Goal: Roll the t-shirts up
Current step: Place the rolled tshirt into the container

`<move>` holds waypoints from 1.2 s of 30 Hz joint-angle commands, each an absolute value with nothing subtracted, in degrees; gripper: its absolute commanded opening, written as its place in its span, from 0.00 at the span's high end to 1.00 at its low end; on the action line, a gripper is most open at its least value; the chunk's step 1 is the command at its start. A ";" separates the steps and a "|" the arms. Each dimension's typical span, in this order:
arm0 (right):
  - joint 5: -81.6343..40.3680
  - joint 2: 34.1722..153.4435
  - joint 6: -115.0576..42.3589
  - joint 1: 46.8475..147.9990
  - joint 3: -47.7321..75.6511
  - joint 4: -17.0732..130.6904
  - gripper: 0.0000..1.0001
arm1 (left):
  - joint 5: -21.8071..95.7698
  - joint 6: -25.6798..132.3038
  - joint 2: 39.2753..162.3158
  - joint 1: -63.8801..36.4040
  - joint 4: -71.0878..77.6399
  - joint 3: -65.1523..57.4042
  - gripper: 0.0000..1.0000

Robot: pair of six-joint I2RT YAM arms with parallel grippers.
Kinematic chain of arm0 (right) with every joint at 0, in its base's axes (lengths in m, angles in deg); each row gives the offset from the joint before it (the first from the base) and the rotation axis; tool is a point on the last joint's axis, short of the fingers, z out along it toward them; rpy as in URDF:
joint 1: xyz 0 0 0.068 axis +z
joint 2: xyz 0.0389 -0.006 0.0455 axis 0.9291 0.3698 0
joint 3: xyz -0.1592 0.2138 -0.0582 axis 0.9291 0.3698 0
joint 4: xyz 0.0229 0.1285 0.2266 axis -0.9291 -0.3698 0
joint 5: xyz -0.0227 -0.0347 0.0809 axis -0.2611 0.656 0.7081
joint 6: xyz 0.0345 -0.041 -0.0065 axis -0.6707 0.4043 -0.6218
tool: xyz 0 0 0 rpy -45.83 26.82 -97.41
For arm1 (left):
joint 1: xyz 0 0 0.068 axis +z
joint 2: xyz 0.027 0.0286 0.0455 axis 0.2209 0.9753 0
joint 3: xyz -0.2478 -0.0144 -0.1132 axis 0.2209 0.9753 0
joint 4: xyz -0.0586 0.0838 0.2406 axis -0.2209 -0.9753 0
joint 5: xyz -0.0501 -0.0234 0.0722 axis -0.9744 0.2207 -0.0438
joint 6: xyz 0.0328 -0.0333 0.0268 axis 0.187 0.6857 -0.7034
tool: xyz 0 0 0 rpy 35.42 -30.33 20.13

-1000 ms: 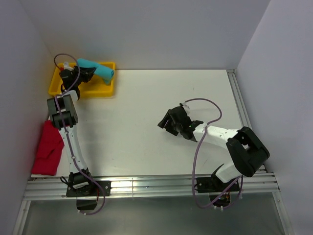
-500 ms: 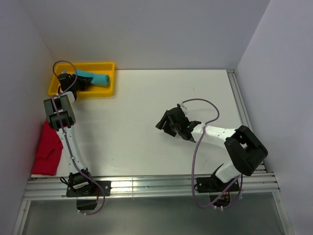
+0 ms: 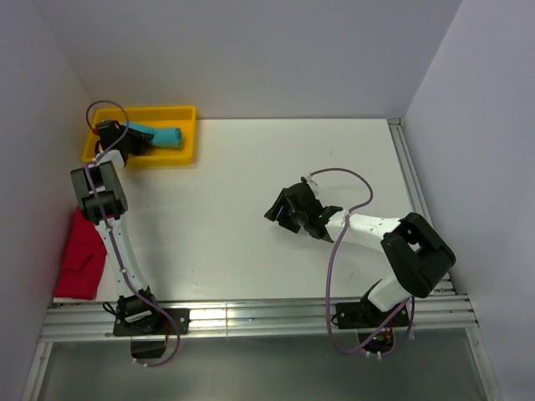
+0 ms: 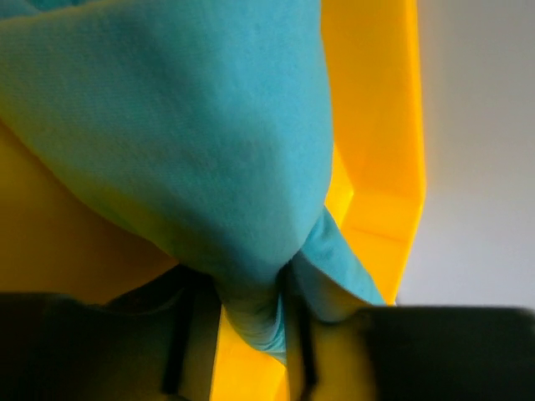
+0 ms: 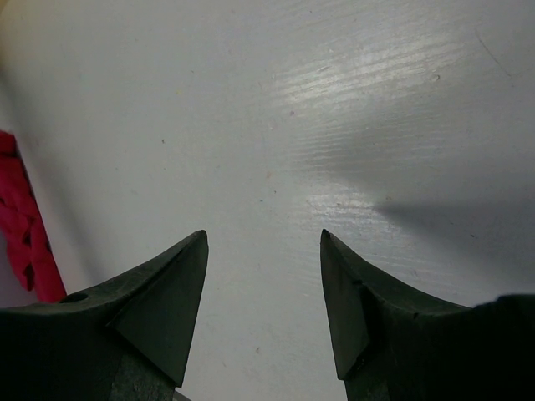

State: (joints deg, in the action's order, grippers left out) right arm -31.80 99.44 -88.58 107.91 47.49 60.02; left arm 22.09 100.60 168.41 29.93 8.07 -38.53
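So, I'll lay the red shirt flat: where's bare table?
Bare white tabletop runs from the yellow plastic tray to the right rail, and between left arm and open right gripper. Crowded: the tray, holding the teal fabric t-shirt and left gripper; the red fabric t-shirt at the left edge.
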 commanded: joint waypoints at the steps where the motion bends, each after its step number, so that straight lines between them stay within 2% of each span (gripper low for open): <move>1: -31.79 100.00 -88.16 108.29 45.38 61.54 0.37 | 26.69 97.28 164.26 30.16 2.85 -41.04 0.62; 3: -31.79 100.00 -88.24 108.29 45.47 61.71 0.37 | 27.57 97.02 163.73 30.08 1.88 -41.56 0.52; 8: -31.35 99.91 -88.16 108.29 45.65 61.97 0.37 | 28.37 96.58 162.33 29.99 1.35 -41.13 0.40; 12: -31.09 99.91 -88.07 108.37 45.47 61.97 0.37 | 29.95 95.61 161.45 29.90 -1.73 -41.48 0.34; 18: -30.56 99.65 -88.07 108.29 45.74 62.59 0.37 | 31.97 93.15 160.39 30.43 -6.47 -42.80 0.32; 26: -29.42 99.91 -88.24 108.29 45.56 63.56 0.37 | 31.53 88.76 156.88 31.48 -8.85 -43.15 0.20; 36: -29.33 98.86 -87.81 108.29 45.21 63.38 0.37 | 36.98 82.78 150.21 31.74 -13.07 -42.63 0.17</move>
